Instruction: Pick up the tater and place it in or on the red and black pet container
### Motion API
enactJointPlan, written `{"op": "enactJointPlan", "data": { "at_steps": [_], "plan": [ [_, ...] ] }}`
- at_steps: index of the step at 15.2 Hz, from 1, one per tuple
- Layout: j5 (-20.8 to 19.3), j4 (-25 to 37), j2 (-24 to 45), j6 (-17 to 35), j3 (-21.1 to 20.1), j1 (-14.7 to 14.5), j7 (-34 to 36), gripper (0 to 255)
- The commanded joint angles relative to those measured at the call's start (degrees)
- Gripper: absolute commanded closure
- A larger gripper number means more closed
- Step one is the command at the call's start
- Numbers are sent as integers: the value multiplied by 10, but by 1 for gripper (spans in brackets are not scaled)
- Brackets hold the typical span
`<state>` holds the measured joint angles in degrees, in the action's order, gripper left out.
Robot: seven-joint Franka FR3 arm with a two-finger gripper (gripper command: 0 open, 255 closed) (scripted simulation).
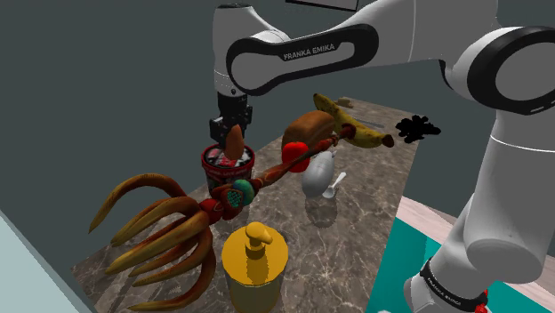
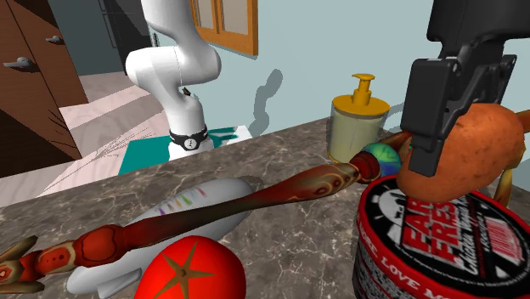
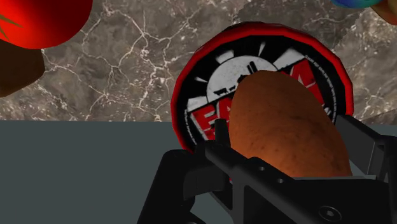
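The gripper (image 1: 231,132) is clamped on the tater (image 2: 465,151), a brown potato held upright between the black fingers, which stand apart by its width. It hangs right over the container (image 2: 429,251), a red-rimmed tub with a black-and-white printed top. The tater's lower end sits at the level of the tub's top; whether the two touch cannot be told.

The tub stands at the edge of the marble counter (image 1: 356,222), on the shoulder view's left side. Just beside it a long reddish staff (image 2: 255,200) lies slantwise, with a green-blue ball (image 2: 380,157) near the tub and big curved claws (image 1: 160,236) at one end. A tomato (image 2: 188,272) and a white rounded thing (image 2: 200,208) lie by the staff, the white thing partly under it. A yellow soap pump (image 1: 255,262) stands near the claws. Farther along the counter are a brown loaf (image 1: 311,126), a banana (image 1: 351,124) and a black splat-shaped thing (image 1: 416,129).

In the wrist view the tater covers much of the tub's top, so the print reads only in part. The far finger is hidden behind the tater in the second exterior view.
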<state>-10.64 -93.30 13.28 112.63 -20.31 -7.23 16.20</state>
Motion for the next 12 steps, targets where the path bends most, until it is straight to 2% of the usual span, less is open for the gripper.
{"op": "enactJointPlan", "data": {
  "at_steps": [1, 4, 5, 10, 12],
  "plan": [
    [0, -5, 5, -2, 0, 0, 1, 255],
    [0, -5, 5, -2, 0, 0, 1, 255],
    [-2, -1, 8, -3, 0, -2, 3, 0],
    [0, -5, 5, -2, 0, 0, 1, 0],
    [4, 22, -3, -37, -2, -2, -3, 0]
  ]
}}
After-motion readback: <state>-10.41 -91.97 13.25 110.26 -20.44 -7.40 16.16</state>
